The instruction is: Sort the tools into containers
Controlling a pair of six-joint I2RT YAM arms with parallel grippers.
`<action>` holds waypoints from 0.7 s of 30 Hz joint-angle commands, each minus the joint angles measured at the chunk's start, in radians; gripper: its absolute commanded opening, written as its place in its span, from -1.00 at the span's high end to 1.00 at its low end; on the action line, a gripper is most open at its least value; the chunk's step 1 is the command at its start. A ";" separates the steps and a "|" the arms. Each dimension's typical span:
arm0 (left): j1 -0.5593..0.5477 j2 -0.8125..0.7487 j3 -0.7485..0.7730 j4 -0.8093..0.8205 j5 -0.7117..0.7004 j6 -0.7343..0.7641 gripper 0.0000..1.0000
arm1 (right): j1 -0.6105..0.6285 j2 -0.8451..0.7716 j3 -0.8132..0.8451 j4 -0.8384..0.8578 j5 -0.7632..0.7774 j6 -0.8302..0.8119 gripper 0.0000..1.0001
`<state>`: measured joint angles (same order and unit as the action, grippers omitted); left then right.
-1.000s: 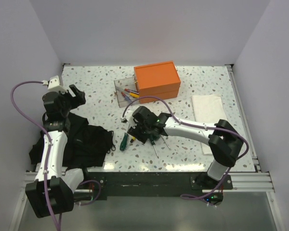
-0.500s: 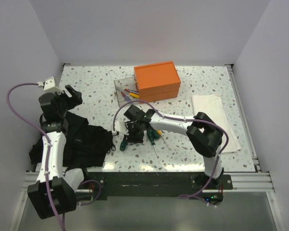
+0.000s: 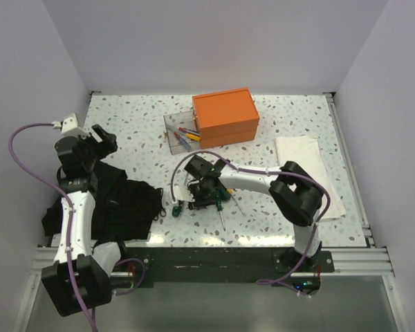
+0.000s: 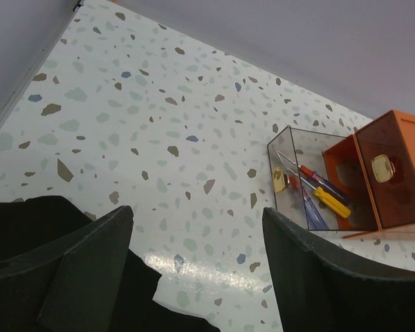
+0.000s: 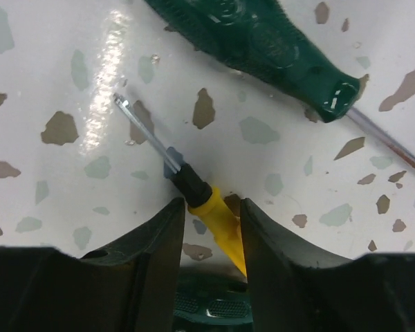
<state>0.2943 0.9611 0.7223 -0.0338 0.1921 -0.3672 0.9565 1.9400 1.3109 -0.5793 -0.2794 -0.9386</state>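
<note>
My right gripper (image 3: pixel 200 196) is down on the table among loose screwdrivers. In the right wrist view its jaws (image 5: pixel 211 207) are closed on the yellow handle of a small screwdriver (image 5: pixel 219 223) whose thin shaft points up and left. A green-handled screwdriver (image 5: pixel 263 41) lies just beyond; another green one (image 3: pixel 175 206) lies to the left. The clear bin (image 3: pixel 170 126) holds red, blue and yellow screwdrivers (image 4: pixel 328 200) and stands against the orange box (image 3: pixel 225 114). My left gripper (image 3: pixel 100 138) is open and empty above the table (image 4: pixel 196 216).
A black cloth (image 3: pixel 121 200) lies under the left arm and shows in the left wrist view (image 4: pixel 28 214). A white folded towel (image 3: pixel 304 162) lies at the right. The orange box (image 4: pixel 401 173) and clear bin (image 4: pixel 288 135) sit at the back centre.
My right gripper has turned and settled low over the loose screwdrivers, its elbow folding inward. The left arm drifted slightly left and stays open.
</note>
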 commanded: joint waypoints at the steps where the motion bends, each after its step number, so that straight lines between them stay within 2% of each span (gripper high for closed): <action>1: 0.008 0.019 -0.011 0.081 0.027 -0.032 -0.60 | -0.001 -0.021 -0.045 0.004 0.026 -0.097 0.28; 2: 0.008 0.027 -0.008 0.083 0.027 -0.032 -0.60 | -0.001 -0.019 -0.039 0.001 0.029 -0.098 0.62; 4: 0.008 0.039 0.003 0.074 0.027 -0.030 -0.60 | -0.007 -0.042 -0.013 -0.054 0.007 -0.094 0.90; 6: 0.009 0.047 0.022 0.068 0.027 -0.024 -0.60 | -0.034 -0.125 0.034 -0.127 -0.111 -0.074 1.00; 8: 0.006 0.062 0.035 0.071 0.027 -0.024 -0.60 | -0.061 -0.177 0.114 -0.168 -0.208 -0.031 1.00; 9: 0.006 0.067 0.038 0.077 0.027 -0.027 -0.60 | -0.082 -0.212 0.143 -0.175 -0.271 0.044 1.00; 11: 0.006 0.082 0.042 0.087 0.036 -0.038 -0.59 | -0.096 -0.220 0.224 -0.151 -0.293 0.142 1.00; 12: 0.006 0.087 0.042 0.097 0.038 -0.042 -0.59 | -0.102 -0.208 0.250 -0.104 -0.285 0.265 1.00; 14: 0.008 0.094 0.037 0.103 0.040 -0.052 -0.59 | -0.111 -0.181 0.324 -0.032 -0.247 0.412 1.00; 15: 0.006 0.097 0.037 0.104 0.041 -0.053 -0.59 | -0.116 -0.165 0.346 0.049 -0.215 0.557 1.00; 18: 0.006 0.100 0.034 0.098 0.043 -0.053 -0.58 | -0.128 -0.072 0.451 0.152 -0.046 0.766 1.00; 21: 0.006 0.100 0.034 0.092 0.043 -0.053 -0.58 | -0.142 0.043 0.582 0.183 0.077 0.851 1.00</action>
<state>0.2943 1.0637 0.7219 0.0116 0.2173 -0.4061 0.8288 1.8439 1.7649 -0.5182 -0.3767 -0.3843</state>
